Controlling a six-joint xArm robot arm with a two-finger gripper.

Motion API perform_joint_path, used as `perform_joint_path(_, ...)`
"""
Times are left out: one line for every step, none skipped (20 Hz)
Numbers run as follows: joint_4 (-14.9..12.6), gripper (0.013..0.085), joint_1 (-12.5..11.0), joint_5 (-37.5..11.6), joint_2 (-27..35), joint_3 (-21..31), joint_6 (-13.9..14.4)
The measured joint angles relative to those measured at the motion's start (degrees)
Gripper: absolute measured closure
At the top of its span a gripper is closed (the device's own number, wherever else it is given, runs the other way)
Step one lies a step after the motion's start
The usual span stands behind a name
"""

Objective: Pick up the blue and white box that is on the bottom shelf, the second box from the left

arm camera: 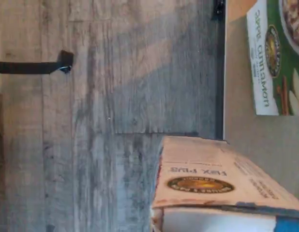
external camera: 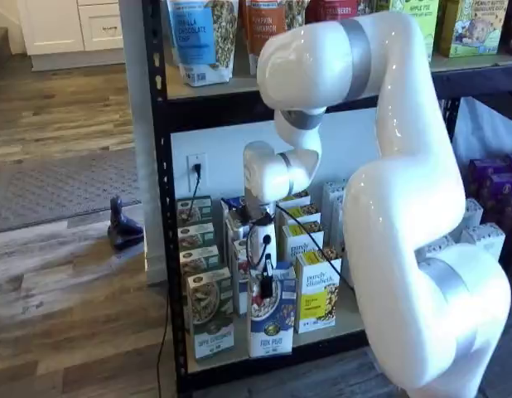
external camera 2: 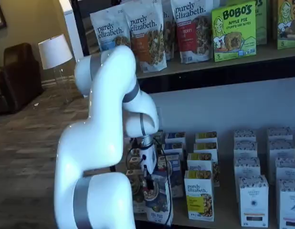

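One gripper point(external camera: 265, 286), and I read it as closed on the top of the blue box point(external camera: 271, 319), black fingers pinching the upper edge in both shelf views. That box stands at the front of the bottom shelf point(external camera: 277, 350), tilted forward slightly, between the green box point(external camera: 210, 313) and the yellow box point(external camera: 316, 294); my guess is the top grip is used because neighbours block its sides. Behind it more cartons run back in rows. My arm reaches down from a high elbow, its wrist pointing straight down over the box. Wrist view shows the carton top over floor.
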Motion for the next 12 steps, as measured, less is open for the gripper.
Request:
perform_joint_path(0.0,0.0490,0.1,0.0,-1.3,1.4,0.1)
perform_joint_path(-0.2,0.0490,0.2,0.0,-2.4,2.8,0.4)
perform_joint_path(-0.4,0.0490,0.4,-0.1,-3.6,4.1,0.7)
perform_joint_path(-0.6,0.0490,0.5,-0.2,-4.4,5.1,1.0)
perform_joint_path(-0.8,0.0490,0.6,-0.4,-5.3,6.2,1.3)
perform_joint_path(-0.9,0.0490,0.7,-1.0,-6.4,7.7,1.5)
perform_joint_path(-1.1,0.0490,0.7,-1.7,-7.4,8.9,1.7)
perform_joint_path(-1.2,0.0490,0.7,-2.4,-8.3,10.1,1.8)
perform_joint_path(-1.0,0.0490,0.7,-3.1,-9.5,11.5,1.6)
perform_joint_path(-0.8,0.0490,0.7,-3.5,-10.5,12.6,1.3)
perform_joint_path(-0.5,0.0490,0.7,-3.8,-11.5,13.6,1.0)
perform_joint_path(0.0,0.0490,0.7,-4.2,-12.8,14.9,0.6)
